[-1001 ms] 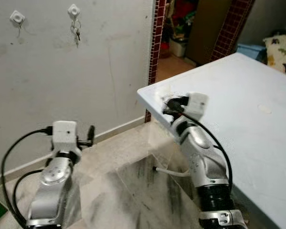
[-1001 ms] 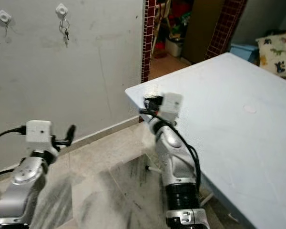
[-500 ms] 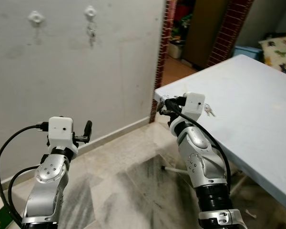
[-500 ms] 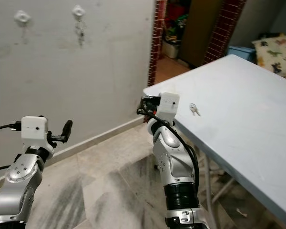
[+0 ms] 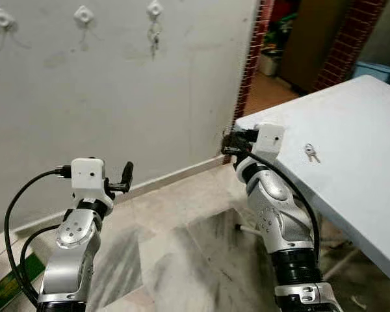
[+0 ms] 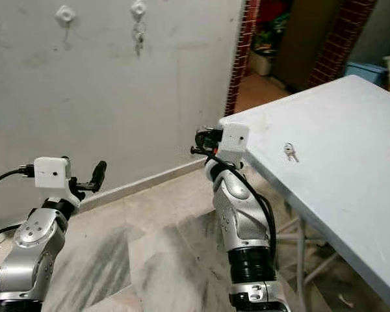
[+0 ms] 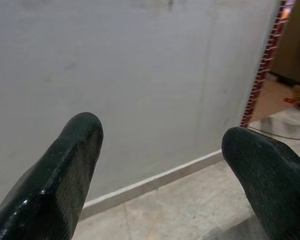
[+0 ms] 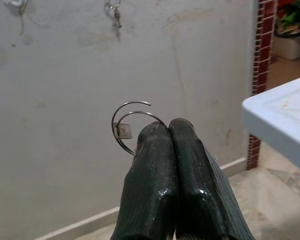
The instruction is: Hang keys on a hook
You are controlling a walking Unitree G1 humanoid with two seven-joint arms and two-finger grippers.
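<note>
My right gripper (image 8: 170, 125) is shut on a thin metal key ring (image 8: 126, 126) that sticks out past its fingertips. It is raised by the corner of the pale blue table (image 5: 357, 123), pointing toward the grey wall. High on that wall are three white hooks; the right hook (image 5: 155, 8) holds a hanging set of keys (image 5: 155, 36), while the middle hook (image 5: 84, 13) and the left hook (image 5: 0, 17) are bare. A loose pair of keys lies on the table. My left gripper (image 5: 127, 175) is open and holds nothing, low and facing the wall.
A doorway framed in red brick tile (image 5: 250, 58) opens to the right of the wall. Marbled floor tiles (image 5: 182, 247) run to the white skirting. A green object (image 5: 13, 286) lies on the floor at the lower left.
The whole view has shifted, so the hooks now sit further right and a third hook shows at the left. The loose pair of keys on the table came into view. Both arms keep their poses.
</note>
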